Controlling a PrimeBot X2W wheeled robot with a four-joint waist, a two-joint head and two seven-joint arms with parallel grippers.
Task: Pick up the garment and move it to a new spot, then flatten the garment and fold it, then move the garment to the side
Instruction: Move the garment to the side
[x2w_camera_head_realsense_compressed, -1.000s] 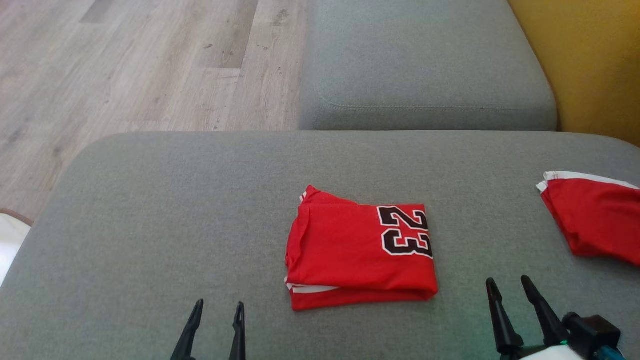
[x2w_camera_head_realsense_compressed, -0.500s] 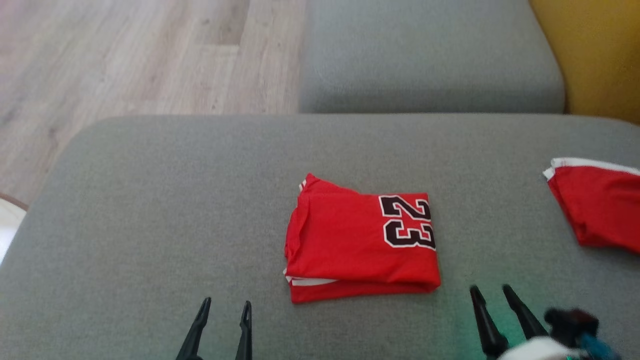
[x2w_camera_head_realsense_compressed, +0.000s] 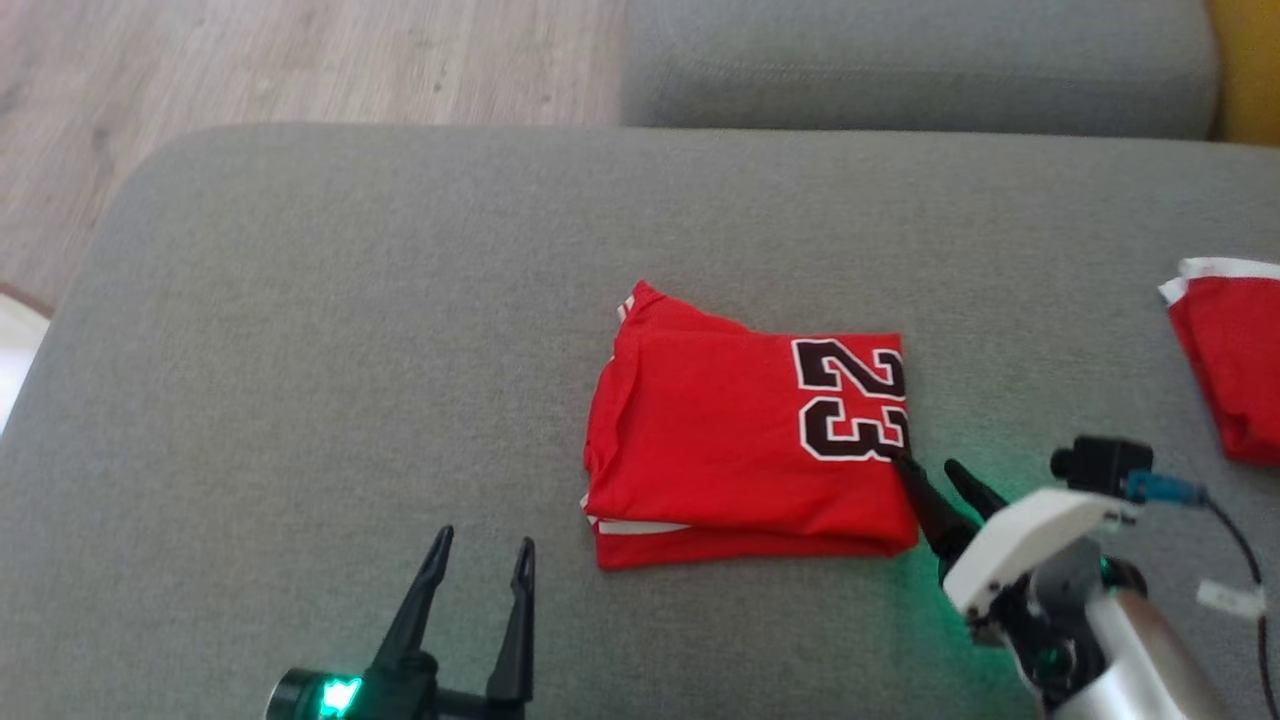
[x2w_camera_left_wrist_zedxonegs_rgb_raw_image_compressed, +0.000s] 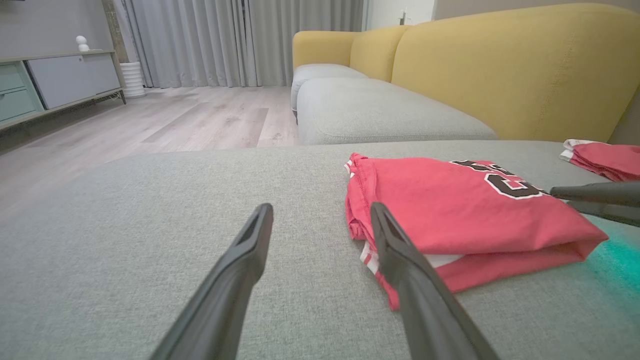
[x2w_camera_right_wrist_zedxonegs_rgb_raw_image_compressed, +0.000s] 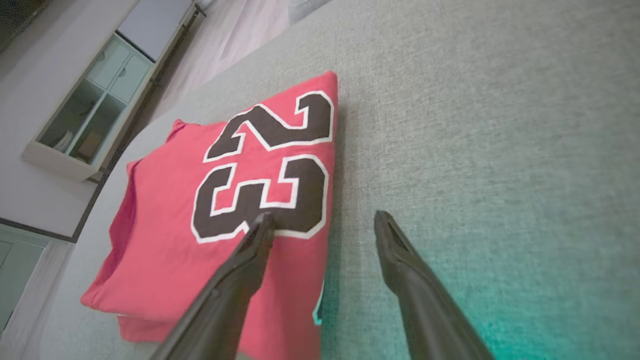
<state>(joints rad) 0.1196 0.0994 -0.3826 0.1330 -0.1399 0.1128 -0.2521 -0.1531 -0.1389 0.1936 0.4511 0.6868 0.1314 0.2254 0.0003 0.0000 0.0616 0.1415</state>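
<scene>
Garment (x2w_camera_head_realsense_compressed: 740, 440) is folded into a flat red packet, "23" face up at its right end, and lies mid-cushion (x2w_camera_head_realsense_compressed: 300, 350). The fold is judged done, so the step in hand is taken to be the move to the side.

How it should be done:
- All layers should be pinched at once. One finger should be pressed into the cushion and slid under the stack, not just under the top ply.
- The bite is best taken deep, well in from the edge, so the packet is not peeled open.
- The right edge looks like a closed fold. Loose plies and white trim show at the near-left corner, so that end is likely to sag or fan out if lifted from the right alone.
- The left edge should be supported by the left gripper (x2w_camera_head_realsense_compressed: 484, 540), or the packet kept low and slid rather than swung.
- A second garment (x2w_camera_head_realsense_compressed: 1230, 370) lies at the right edge of the cushion, so overlap with it is to be avoided.

Relative position:
- Right gripper (x2w_camera_head_realsense_compressed: 922, 462) is set at the garment's right edge, on its near half. Its jaws are parted and nothing is held.
- In the right wrist view one fingertip sits over the "3" and the other over bare cushion, so the edge falls between the fingers. Contact with the cloth cannot be confirmed.
- Left gripper is spread and empty. It sits to the near left of the garment, apart from it, with the garment's left edge just beyond its right finger in the left wrist view.
</scene>
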